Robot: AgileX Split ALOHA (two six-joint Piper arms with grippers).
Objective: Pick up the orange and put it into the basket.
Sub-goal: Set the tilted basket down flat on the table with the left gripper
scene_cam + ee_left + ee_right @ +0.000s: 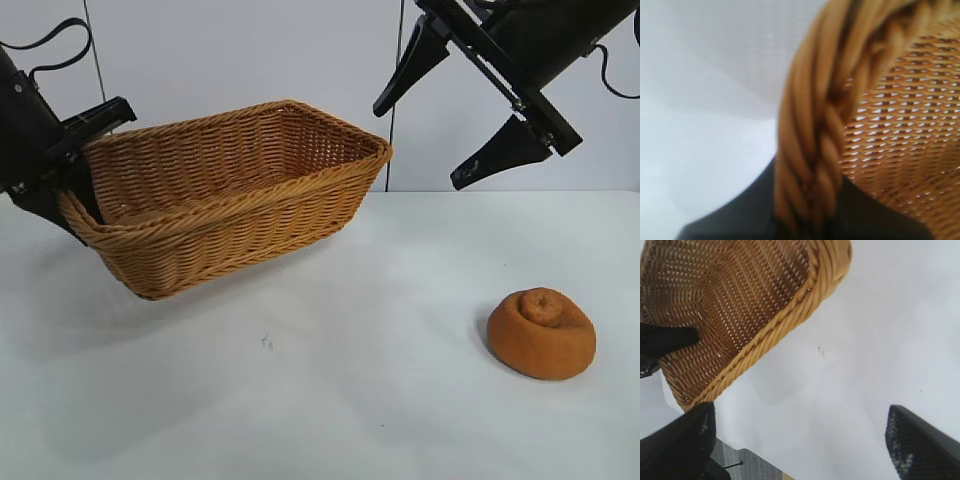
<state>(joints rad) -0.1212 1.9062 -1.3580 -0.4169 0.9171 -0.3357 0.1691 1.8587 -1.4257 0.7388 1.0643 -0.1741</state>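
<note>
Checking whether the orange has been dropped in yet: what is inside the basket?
Only bare weave shows inside the basket; its near wall hides part of the floor. The orange lies on the table. The left gripper clamps the basket's rim.

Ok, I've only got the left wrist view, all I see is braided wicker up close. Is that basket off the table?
Observer: Partly. In the exterior view the left gripper is clamped on the rim at one end of the basket, and the basket is tilted, that end raised.
Operator: Where's the orange?
Observer: The orange sits on the table, well away from the basket, on the right arm's side.
Operator: And the right gripper?
Observer: The right gripper is open and empty, up in the air between basket and orange.
</note>
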